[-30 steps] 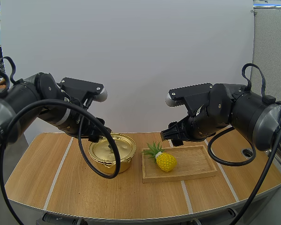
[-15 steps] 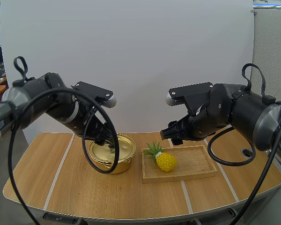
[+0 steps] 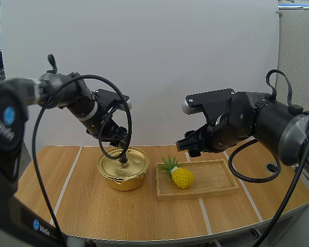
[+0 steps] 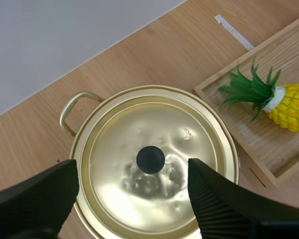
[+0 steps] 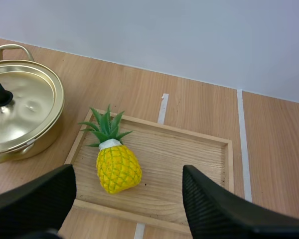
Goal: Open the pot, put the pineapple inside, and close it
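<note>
Pot [image 3: 123, 167]: left of centre in the high view, on the worktop [image 3: 82, 206], lid [image 4: 189, 149] on.
Pineapple [image 3: 181, 176]: lying in the tray [image 3: 216, 177], just right of the pot.
Left claw [image 4: 132, 169]: wide, above the knob [image 4: 150, 160], holding nothing.
Right claw [image 5: 128, 174]: wide, over the pineapple.
Risk: probably closing off-centre, knob slipping out; lid tilting, dragging the pot sideways.

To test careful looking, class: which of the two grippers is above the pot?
The left gripper, open above the lid; the right gripper is by the tray.
</note>
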Available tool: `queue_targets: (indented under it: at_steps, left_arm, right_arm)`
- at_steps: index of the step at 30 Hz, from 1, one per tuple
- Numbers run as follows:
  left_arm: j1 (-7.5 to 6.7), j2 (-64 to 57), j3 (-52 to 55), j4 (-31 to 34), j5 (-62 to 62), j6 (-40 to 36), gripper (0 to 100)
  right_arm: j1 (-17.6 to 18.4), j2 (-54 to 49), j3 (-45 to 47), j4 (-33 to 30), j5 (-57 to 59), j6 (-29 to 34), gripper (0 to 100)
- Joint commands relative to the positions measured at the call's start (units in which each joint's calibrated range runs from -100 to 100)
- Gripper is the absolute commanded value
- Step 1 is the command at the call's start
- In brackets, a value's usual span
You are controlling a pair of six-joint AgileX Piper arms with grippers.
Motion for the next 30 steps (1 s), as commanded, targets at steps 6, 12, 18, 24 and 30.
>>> queue_targets:
  at_steps: [6,12,18,24,30]
  left_arm:
    - [-0.17,7.0,-2.4,-1.4,-1.6,1.1,100]
    - [-0.82,9.8,-2.4,-1.4,-4.0,1.7,100]
    - [-2.30,10.4,-2.4,-1.4,-6.7,1.7,100]
    - [-2.30,10.5,-2.4,-0.3,-7.0,1.6,100]
    - [-2.30,10.8,-2.4,-0.3,-7.2,1.6,100]
  right_arm:
    - [-0.2,-0.5,-0.3,0.1,-1.0,-0.4,100]
    - [-0.2,-0.5,-0.3,0.1,-1.0,-0.4,100]
    - [-0.2,-0.5,-0.3,0.1,-1.0,-0.4,100]
    - [-0.2,-0.5,-0.3,0.1,-1.0,-0.4,100]
    - [-0.2,-0.5,-0.3,0.1,-1.0,-0.4,100]
